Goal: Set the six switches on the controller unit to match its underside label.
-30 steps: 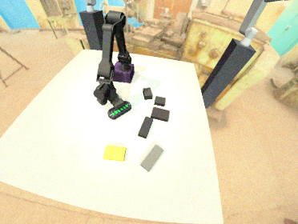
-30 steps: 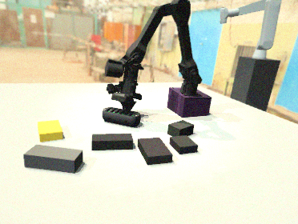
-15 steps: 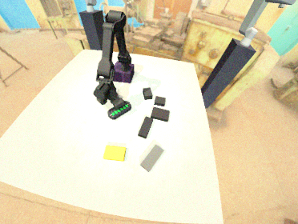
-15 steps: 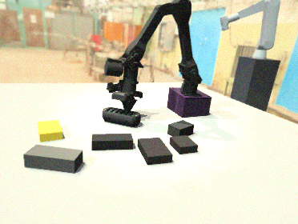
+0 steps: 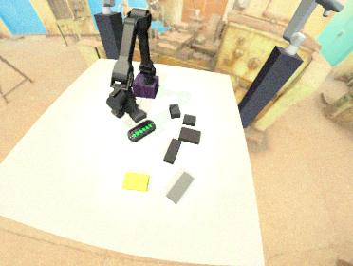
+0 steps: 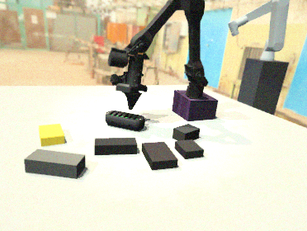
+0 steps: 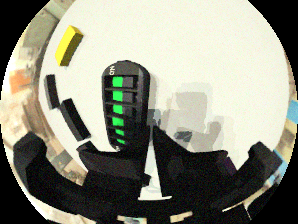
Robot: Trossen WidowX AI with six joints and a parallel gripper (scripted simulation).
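1. Black metal-and-plastic gripper point(image 5: 140, 118) point(image 6: 131, 107) point(image 7: 150, 128): fingers nearly together, narrow, holding nothing; the tips hang above the bench point(image 5: 85, 157) point(image 6: 231, 194) point(image 7: 240, 75).
2. Dark grey, round-ended controller unit point(image 5: 141, 130) point(image 6: 125, 122) point(image 7: 141, 72): flat on the bench, just beyond the tips. It lies toward 11 o'clock from them in the wrist view, 6 o'clock from above. Its long axis runs 12 to 6 by the wrist, 2 to 8 from above.
3. Six rocker switches cross that axis, green halves at 9 o'clock in the wrist view. Which ends are down I cannot tell for certain.
4. Lettering by the far switch appears to read "ON", turned sideways; the near-end mark is too small. No brand is legible, and the underside label is hidden.
5. Any switch press would likely need a shift toward 11 o'clock, then down; off-centre, it could skid the unit.
6. Farther out, from above: four black rectangular blocks point(image 5: 190, 135) point(image 6: 115, 146) point(image 7: 75, 120) at 3 to 5 o'clock, a grey oblong block point(image 5: 179, 187) point(image 6: 54, 163) at 5, a yellow block point(image 5: 136, 181) point(image 6: 52, 134) point(image 7: 69, 45) at 6.
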